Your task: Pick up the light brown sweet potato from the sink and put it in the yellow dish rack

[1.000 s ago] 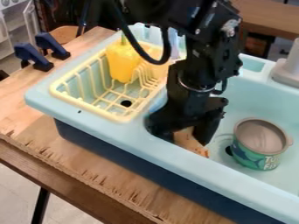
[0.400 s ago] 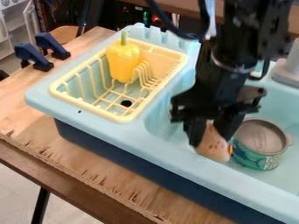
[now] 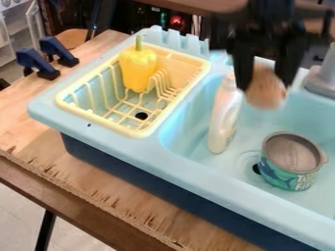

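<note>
So the gripper (image 3: 267,81) has some tan, bread-looking thing (image 3: 266,92) pinched, upper right of the frame.

1 tan, rounded piece, held up over the sink.
I have the piece (image 3: 265,94) pinched between the 2 fingers of my gripper (image 3: 265,84), up above the rear part of the sink basin (image 3: 256,125). From my camera it looks light brown, paler toward the top, with a rounded lower end and a small reddish-orange patch at its right edge. It hangs roughly upright, its lower end pointing down; its surface is too blurred for me to read finer detail.
</note>
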Robot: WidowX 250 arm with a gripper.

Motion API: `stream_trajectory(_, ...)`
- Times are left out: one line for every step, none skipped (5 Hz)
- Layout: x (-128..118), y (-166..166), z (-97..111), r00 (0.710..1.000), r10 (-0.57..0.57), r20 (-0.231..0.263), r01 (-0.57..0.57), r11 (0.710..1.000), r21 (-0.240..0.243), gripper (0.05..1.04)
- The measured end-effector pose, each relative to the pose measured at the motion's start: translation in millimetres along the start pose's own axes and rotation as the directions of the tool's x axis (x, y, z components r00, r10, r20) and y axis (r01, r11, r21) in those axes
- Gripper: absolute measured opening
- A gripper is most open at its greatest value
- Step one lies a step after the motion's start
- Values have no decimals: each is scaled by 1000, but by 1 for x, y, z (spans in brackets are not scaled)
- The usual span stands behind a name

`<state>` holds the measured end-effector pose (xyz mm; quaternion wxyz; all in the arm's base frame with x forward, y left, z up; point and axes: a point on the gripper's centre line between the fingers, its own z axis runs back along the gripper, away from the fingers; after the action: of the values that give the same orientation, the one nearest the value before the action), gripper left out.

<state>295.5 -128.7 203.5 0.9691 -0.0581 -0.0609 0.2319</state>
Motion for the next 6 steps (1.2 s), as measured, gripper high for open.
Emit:
stream_trajectory(24,26,15,989,-11,-150,29,992,121,535)
stream_trajectory(41,61,10,955,-1,-298,56,982,178,535)
stream_trajectory(54,81,10,949,34,-313,23,984,176,535)
stream_trajectory(60,93,10,951,11,-310,50,981,188,535)
stream_trajectory(64,99,1,945,-102,-310,169,966,197,535)
stream_trajectory(56,102,-29,926,-216,-310,296,924,243,535)
